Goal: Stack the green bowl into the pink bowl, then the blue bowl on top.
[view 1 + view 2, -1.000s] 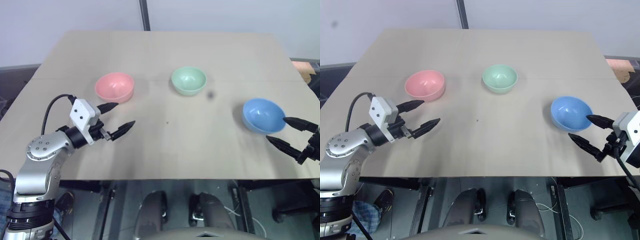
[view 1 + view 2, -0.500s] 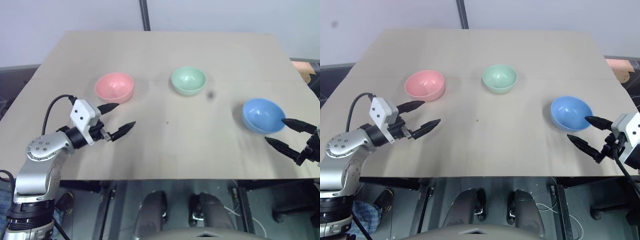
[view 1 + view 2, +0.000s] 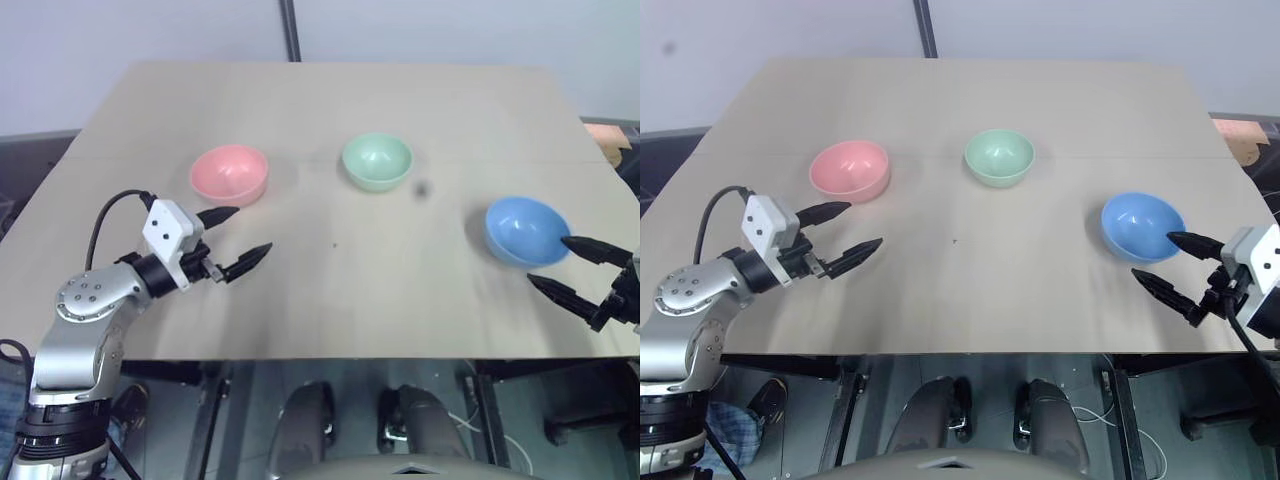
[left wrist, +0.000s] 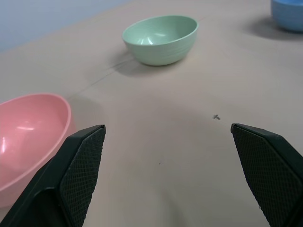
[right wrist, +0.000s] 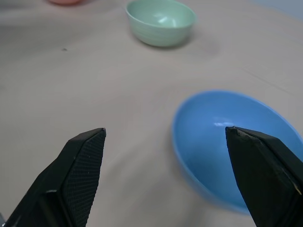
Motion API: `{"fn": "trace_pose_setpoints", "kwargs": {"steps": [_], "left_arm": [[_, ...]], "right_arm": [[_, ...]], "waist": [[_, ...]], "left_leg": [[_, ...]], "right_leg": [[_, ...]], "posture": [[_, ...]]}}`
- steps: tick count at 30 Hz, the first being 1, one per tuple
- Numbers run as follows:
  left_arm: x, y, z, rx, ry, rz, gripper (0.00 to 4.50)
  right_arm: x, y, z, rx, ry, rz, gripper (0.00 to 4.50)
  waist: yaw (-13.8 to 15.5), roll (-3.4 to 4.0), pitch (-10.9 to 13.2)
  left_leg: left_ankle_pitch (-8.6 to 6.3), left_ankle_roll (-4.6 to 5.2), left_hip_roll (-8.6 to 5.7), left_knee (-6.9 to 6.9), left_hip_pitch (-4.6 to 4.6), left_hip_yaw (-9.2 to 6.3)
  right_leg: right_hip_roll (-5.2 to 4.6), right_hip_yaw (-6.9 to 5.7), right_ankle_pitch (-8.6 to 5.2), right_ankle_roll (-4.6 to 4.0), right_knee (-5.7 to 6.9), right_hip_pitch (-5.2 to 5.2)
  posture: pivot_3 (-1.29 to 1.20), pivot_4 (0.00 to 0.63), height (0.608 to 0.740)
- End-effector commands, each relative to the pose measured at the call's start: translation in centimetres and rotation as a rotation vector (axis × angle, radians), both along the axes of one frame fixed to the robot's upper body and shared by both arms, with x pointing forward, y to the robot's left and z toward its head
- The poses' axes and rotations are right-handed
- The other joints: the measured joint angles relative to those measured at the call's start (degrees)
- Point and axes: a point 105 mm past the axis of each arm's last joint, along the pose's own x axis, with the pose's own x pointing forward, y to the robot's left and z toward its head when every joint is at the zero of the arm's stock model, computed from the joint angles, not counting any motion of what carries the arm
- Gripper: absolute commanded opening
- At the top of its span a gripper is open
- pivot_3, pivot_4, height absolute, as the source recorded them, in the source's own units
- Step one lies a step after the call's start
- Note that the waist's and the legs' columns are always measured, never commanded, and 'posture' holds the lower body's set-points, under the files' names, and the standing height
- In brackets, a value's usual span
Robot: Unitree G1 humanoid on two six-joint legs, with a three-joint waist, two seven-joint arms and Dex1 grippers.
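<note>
On the table [image 3: 330, 300] the three bowls sit apart in a loose row: the pink bowl [image 3: 229, 173] at about ten o'clock, the green bowl [image 3: 377, 161] near twelve, the blue bowl [image 3: 526, 230] at two. The green bowl goes first, and it lies between my arms, ahead of both. My left gripper [image 3: 234, 240] is empty, fingers spread wide, just short of the pink bowl; my right gripper [image 3: 574, 267], also wide and empty, is beside the blue bowl. I judge neither arm clearly nearer.
</note>
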Motion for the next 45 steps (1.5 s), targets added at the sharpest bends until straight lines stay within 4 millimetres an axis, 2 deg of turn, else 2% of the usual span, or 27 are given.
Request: {"fn": "trace_pose_setpoints", "kwargs": {"steps": [1,7,13,18,22,27,31,34,35,37,38,40,42,45], "left_arm": [[1.4,0.9,0.5,0.091,-0.027,0.051,4.5],[3.3,1.7,0.7,0.192,-0.056,0.08,4.5],[5.2,2.7,1.4,0.33,-0.109,0.11,4.5],[6.5,3.3,1.6,0.376,-0.121,0.112,4.5],[7.6,4.1,0.3,0.423,-0.077,0.139,4.5],[8.4,3.3,-2.0,0.511,-0.025,0.065,4.5],[9.7,3.0,-2.9,0.562,-0.018,0.057,4.5],[10.5,2.7,-2.9,0.57,-0.016,0.043,3.89],[10.6,2.5,-2.7,0.575,-0.021,0.03,3.19],[11.0,2.4,-2.4,0.584,-0.03,0.022,2.49],[11.1,2.5,-2.3,0.592,-0.035,0.021,1.94],[11.3,2.5,-2.2,0.584,-0.031,0.018,1.13],[11.3,2.4,-2.2,0.593,-0.032,0.004,0.07],[11.2,1.3,-2.3,0.599,-0.031,-0.063,0.02]], "right_arm": [[-0.8,3.6,2.9,0.06,-0.065,0.145,4.4],[-1.3,5.9,4.0,0.102,-0.06,0.228,4.4],[-1.3,5.9,3.6,0.106,-0.058,0.214,4.4],[-1.2,5.6,3.3,0.104,-0.06,0.193,4.4],[-1.1,5.8,3.1,0.111,-0.064,0.187,4.4],[-1.0,6.0,3.2,0.122,-0.081,0.176,4.4],[-0.7,5.7,2.9,0.118,-0.09,0.155,4.4],[-0.5,5.5,2.8,0.115,-0.094,0.142,4.5],[-0.5,5.4,2.7,0.114,-0.095,0.14,4.5],[-0.6,5.5,2.6,0.115,-0.097,0.138,4.5],[-0.6,5.5,2.6,0.116,-0.1,0.136,4.5],[-0.6,5.5,2.5,0.119,-0.103,0.129,4.5],[-0.6,5.4,2.4,0.115,-0.1,0.126,4.5],[-0.5,5.1,2.5,0.11,-0.103,0.122,4.5]], "waist": [[0.01,0.0,0.0],[0.16,-0.08,0.01],[0.12,-0.1,0.01],[0.08,-0.11,0.01],[-0.02,-0.11,0.01],[0.03,-0.12,0.0],[0.25,-0.19,-0.04],[0.15,-0.21,-0.05],[0.11,-0.2,-0.05],[0.0,-0.21,-0.05],[-0.07,-0.21,-0.05],[-0.1,-0.23,-0.04],[-0.04,-0.25,-0.05],[-0.03,-0.25,-0.06]], "left_leg": [[0.0,0.0,0.0,0.0,0.01,-0.01],[0.0,0.0,-0.03,0.01,-0.07,-0.02],[-0.01,0.02,-0.04,0.01,-0.07,-0.04],[0.0,0.02,-0.04,0.02,-0.08,-0.03],[0.0,0.02,-0.04,0.03,-0.06,-0.03],[0.0,0.02,-0.04,0.05,-0.06,-0.02],[0.0,0.02,-0.05,0.14,-0.08,-0.05],[-0.01,0.03,-0.06,0.18,-0.05,-0.07],[-0.01,0.03,-0.06,0.2,-0.05,-0.08],[-0.01,0.03,-0.06,0.21,-0.05,-0.08],[-0.01,0.03,-0.05,0.21,-0.06,-0.07],[-0.01,0.03,-0.04,0.21,-0.06,-0.07],[0.0,0.03,-0.03,0.21,-0.06,-0.07],[-0.01,0.03,-0.07,0.22,-0.05,-0.07]], "right_leg": [[0.01,0.0,0.0,0.0,0.01,0.0],[-0.01,-0.02,0.0,0.0,-0.05,-0.01],[-0.02,-0.05,0.0,0.0,-0.05,0.0],[-0.03,-0.04,0.01,0.0,-0.04,0.0],[-0.01,-0.04,0.01,0.0,-0.02,0.0],[-0.01,-0.04,0.01,0.01,-0.01,0.0],[-0.02,-0.08,0.01,0.01,0.02,0.03],[-0.02,-0.1,0.01,0.01,0.04,0.07],[-0.02,-0.11,0.01,0.01,0.06,0.08],[-0.02,-0.11,0.01,0.01,0.07,0.08],[0.0,-0.11,0.01,0.01,0.07,0.07],[0.01,-0.1,0.01,0.01,0.07,0.07],[0.02,-0.1,0.01,0.01,0.07,0.06],[-0.02,-0.1,0.01,0.01,0.08,0.07]], "posture": [[0.0,0.15,0.74],[0.0,0.15,0.74],[0.0,0.15,0.74],[0.0,0.15,0.74],[0.0,0.15,0.74],[0.0,0.15,0.74],[0.0,0.15,0.74],[0.0,0.15,0.74],[0.0,0.15,0.74],[0.0,0.15,0.74],[0.0,0.15,0.74],[0.0,0.15,0.74],[0.0,0.15,0.74],[0.0,0.15,0.74]]}}
